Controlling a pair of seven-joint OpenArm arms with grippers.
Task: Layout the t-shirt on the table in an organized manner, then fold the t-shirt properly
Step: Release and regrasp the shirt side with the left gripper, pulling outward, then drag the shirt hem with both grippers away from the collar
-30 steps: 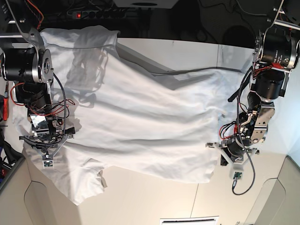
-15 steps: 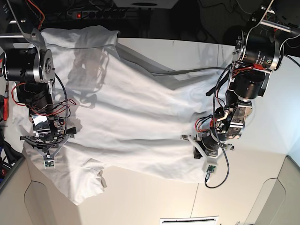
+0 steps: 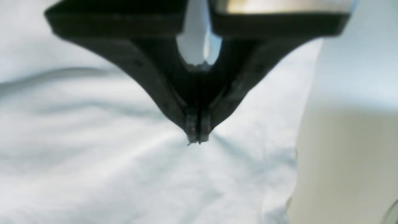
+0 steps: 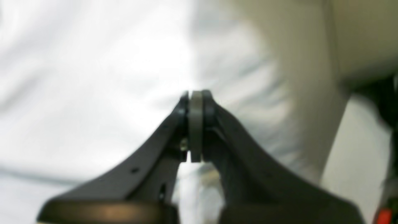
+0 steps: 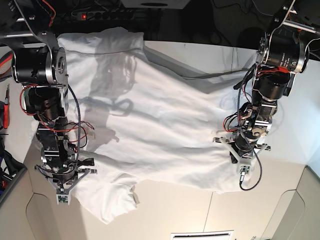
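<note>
T-shirt [image 5: 150, 120] cloth lies spread and rumpled across most of your worktop [image 5: 200, 55], one edge hanging past the worktop's far rim, a sleeve flopped toward its near rim. From the base view you get the whole layout: your left claw [image 5: 243, 159] sits at the shirt's edge on one side, your right claw [image 5: 62, 186] at the opposite side over the cloth. What that view hides, the wrist views give you. The left wrist view shows the left claw [image 3: 198, 137] pinched fully together, tips down at the white fabric [image 3: 108, 174], with bare worktop [image 3: 348, 161] just beside; whether cloth is caught there you cannot tell. The right wrist view shows the right claw [image 4: 195, 99] also closed tight, above blurred shirt folds [image 4: 77, 93]
</note>
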